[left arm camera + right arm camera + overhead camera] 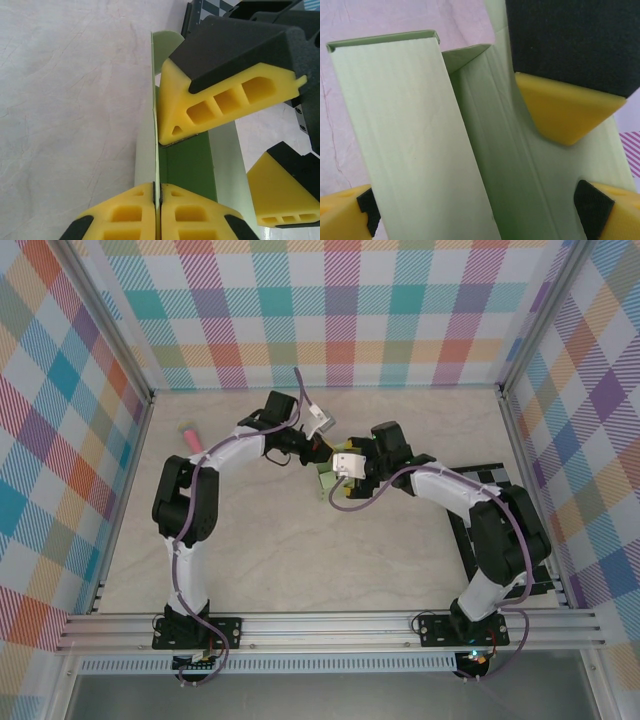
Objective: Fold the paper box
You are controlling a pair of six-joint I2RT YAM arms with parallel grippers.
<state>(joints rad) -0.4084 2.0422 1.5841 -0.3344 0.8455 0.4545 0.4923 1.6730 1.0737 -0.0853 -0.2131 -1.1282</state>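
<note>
The paper box (325, 483), pale green card partly folded up, stands at mid-table between both arms. In the left wrist view my left gripper (160, 186) is shut on one thin upright wall of the paper box (225, 165). The darker inside of the box runs away from its fingers. My right gripper (336, 470) comes in from the right, open wide. One of its yellow fingers (225, 95) touches that same wall from inside, while the other (285, 195) stays outside the right panel. In the right wrist view the box's panels (410, 125) lie between the spread jaws of my right gripper (480, 212).
A small pink stick (190, 433) lies at the far left of the table. The black-and-white checkered board (490, 475) sits under the right arm. Checked walls and aluminium rails close the table in on all sides.
</note>
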